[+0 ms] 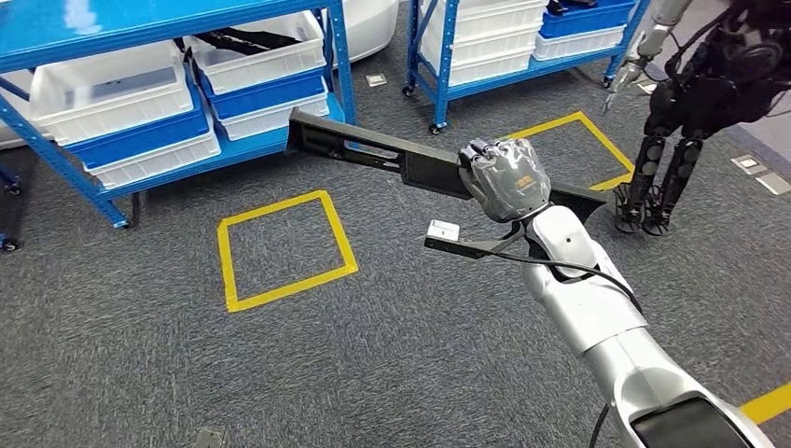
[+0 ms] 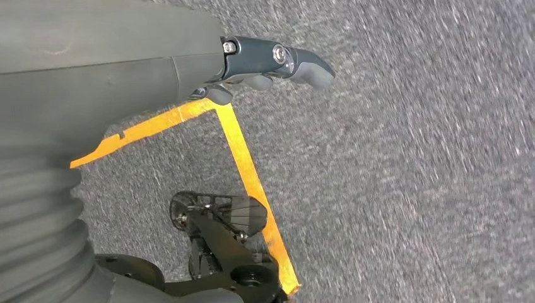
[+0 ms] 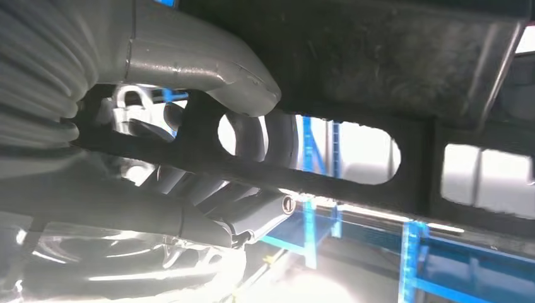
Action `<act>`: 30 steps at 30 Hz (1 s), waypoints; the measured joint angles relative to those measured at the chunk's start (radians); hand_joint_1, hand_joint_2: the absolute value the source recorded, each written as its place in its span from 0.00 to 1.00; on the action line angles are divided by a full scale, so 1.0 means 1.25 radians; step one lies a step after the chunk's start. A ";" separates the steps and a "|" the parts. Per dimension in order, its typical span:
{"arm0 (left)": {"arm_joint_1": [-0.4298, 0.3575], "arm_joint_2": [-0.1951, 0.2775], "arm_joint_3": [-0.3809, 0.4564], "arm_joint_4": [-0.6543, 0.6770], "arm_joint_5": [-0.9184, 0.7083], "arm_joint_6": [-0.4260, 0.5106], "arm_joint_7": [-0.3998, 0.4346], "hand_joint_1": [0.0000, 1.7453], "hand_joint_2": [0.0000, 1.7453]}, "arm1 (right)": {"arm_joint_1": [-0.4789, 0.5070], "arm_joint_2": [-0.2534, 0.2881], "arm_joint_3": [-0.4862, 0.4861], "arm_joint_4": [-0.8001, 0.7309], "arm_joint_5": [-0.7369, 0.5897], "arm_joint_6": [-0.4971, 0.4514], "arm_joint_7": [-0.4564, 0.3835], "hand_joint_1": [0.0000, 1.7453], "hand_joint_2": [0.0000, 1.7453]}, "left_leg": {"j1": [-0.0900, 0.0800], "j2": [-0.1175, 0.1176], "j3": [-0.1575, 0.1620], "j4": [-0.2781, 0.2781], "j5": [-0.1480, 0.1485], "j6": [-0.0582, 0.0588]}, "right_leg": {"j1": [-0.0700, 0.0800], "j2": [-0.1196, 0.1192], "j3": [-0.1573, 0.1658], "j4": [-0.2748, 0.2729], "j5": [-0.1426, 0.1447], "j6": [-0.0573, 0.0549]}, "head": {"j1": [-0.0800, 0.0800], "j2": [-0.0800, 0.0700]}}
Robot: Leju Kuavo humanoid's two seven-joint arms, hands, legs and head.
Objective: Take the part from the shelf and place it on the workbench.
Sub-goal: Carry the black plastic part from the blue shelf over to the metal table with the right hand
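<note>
A long black part (image 1: 364, 149) with slotted cut-outs is held level above the carpet in the head view. My right hand (image 1: 505, 179) grips it near its right end, fingers wrapped around the bar. The part's far end points toward the blue shelf (image 1: 233, 149). In the right wrist view the part (image 3: 378, 82) runs across the frame, and the right hand (image 3: 208, 95) holds it with the thumb over one side and the darker fingers under it. My left hand (image 2: 265, 60) hangs over the grey carpet with nothing in it.
White bins (image 1: 107, 89) sit on the blue shelf at the left. A second blue shelf (image 1: 504, 56) stands further back. A yellow tape square (image 1: 284, 247) marks the floor. Another dark humanoid robot (image 1: 709, 93) stands at the right by a second yellow outline (image 1: 583, 131).
</note>
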 joint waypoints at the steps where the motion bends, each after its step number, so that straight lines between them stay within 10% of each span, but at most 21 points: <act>1: 0.000 0.000 0.000 0.000 0.000 0.000 0.001 0.00 1.00 | 0.000 0.000 0.000 0.000 0.000 0.000 0.000 1.00 1.00 | -0.002 -0.010 0.025 -0.052 0.030 0.010 | 0.004 0.012 0.001 0.000 0.001 -0.001 | 0.000 0.000; 4: 0.000 0.004 0.001 0.000 0.000 0.001 0.001 0.00 1.00 | -0.001 0.002 0.000 0.000 -0.001 0.000 0.000 1.00 1.00 | -0.006 -0.069 0.083 -0.175 0.077 0.044 | 0.001 0.041 -0.004 0.000 0.007 0.003 | 0.006 0.000; 7: -0.001 0.004 0.001 0.000 0.002 0.002 0.002 0.00 1.00 | 0.001 0.002 -0.001 -0.001 -0.001 0.000 -0.001 1.00 1.00 | -0.011 -0.056 0.096 -0.205 0.085 0.055 | -0.005 0.067 -0.012 -0.007 0.017 0.017 | -0.001 0.000; 10: -0.002 0.001 0.001 0.000 0.001 0.001 0.002 0.00 1.00 | -0.004 -0.003 -0.004 -0.005 -0.002 -0.001 -0.003 1.00 1.00 | -0.004 -0.017 0.117 -0.251 0.108 0.055 | 0.004 0.008 -0.044 0.042 -0.007 0.019 | 0.005 0.000; 14: -0.001 -0.003 0.001 0.000 0.000 0.000 0.002 0.00 1.00 | -0.003 -0.003 -0.004 -0.005 -0.002 -0.001 -0.003 1.00 1.00 | -0.003 0.033 0.116 -0.256 0.111 0.045 | -0.019 -0.045 -0.123 0.203 -0.064 0.035 | 0.010 0.000; 18: -0.003 -0.003 0.002 0.000 0.001 0.001 0.004 0.00 1.00 | -0.004 -0.002 -0.003 -0.004 -0.001 -0.002 -0.005 1.00 1.00 | 0.005 0.074 0.111 -0.237 0.099 0.013 | -0.037 -0.094 -0.029 0.044 -0.013 0.075 | 0.012 0.000; 22: -0.004 -0.002 0.003 -0.001 -0.001 0.003 0.005 0.00 1.00 | -0.009 0.002 -0.002 -0.001 0.001 -0.006 -0.006 1.00 1.00 | 0.007 0.102 0.109 -0.222 0.086 -0.013 | -0.032 -0.083 -0.012 0.003 0.002 0.048 | 0.008 0.000; 25: -0.004 -0.004 0.004 0.000 -0.002 0.003 0.005 0.00 1.00 | -0.008 0.003 -0.003 0.001 0.003 -0.007 -0.005 1.00 1.00 | 0.017 0.053 0.087 -0.164 0.039 -0.021 | -0.031 -0.055 -0.017 0.004 0.008 0.029 | 0.005 0.000; 28: -0.003 -0.003 0.005 0.000 -0.003 0.003 0.007 0.00 1.00 | -0.007 0.009 -0.002 0.002 0.005 -0.007 -0.005 1.00 1.00 | 0.010 0.008 0.014 0.002 -0.045 -0.012 | -0.020 -0.024 -0.022 0.004 0.014 0.017 | 0.003 0.000; 30: -0.002 -0.003 0.005 0.000 -0.004 0.003 0.009 0.00 1.00 | -0.004 0.010 -0.001 0.004 0.006 -0.007 -0.005 1.00 1.00 | 0.003 0.004 0.001 0.027 -0.041 0.003 | -0.011 -0.002 -0.025 0.004 0.018 0.011 | 0.004 0.000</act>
